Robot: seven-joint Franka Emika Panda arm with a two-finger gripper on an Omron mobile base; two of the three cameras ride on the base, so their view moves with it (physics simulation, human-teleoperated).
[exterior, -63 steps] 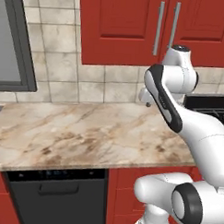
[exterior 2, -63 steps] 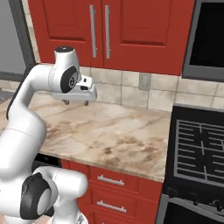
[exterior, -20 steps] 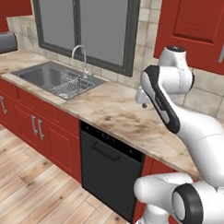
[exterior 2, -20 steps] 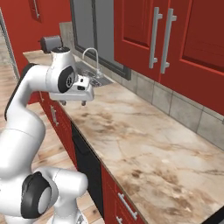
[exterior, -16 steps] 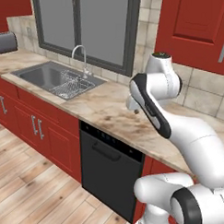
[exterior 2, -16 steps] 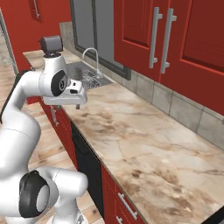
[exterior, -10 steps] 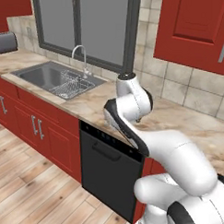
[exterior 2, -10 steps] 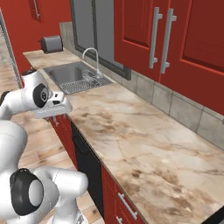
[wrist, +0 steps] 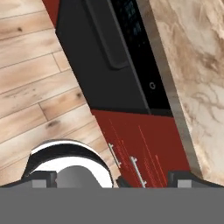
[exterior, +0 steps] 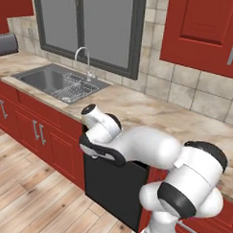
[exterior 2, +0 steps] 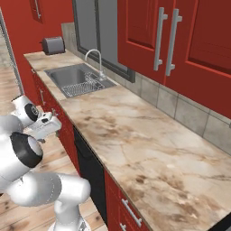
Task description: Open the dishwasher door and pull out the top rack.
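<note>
From the left base view, my arm is bent low in front of the dishwasher door (exterior: 113,185), which sits shut and flush under the desk (exterior: 152,113), between red cabinets and to the right of the sink (exterior: 57,82). My wrist hides the door's top edge here, so I can't make out the handle from this side.

From the right base view, my pincer (exterior 2: 45,124) hangs out over the wooden floor (exterior 2: 9,85), just off the front edge of the desk (exterior 2: 135,144) and near the top of the dishwasher door (exterior 2: 90,173), which I see edge-on as a dark slab. It touches nothing.

In the hand view (rolled well over, so the door runs diagonally), the dishwasher door (wrist: 96,70) lies ahead with its bar handle (wrist: 107,39) and control strip (wrist: 140,57) plain to see. My finger tips (wrist: 188,177) stand wide apart at the two bottom corners, with nothing between them.

I judge I'm in the approach, the first step: the door is not yet opened, and the top rack is shut away behind it. Next I should square my wrist to the bar, bring the open jaws around it, close, then swing the door down before reaching in for the rack.
</note>
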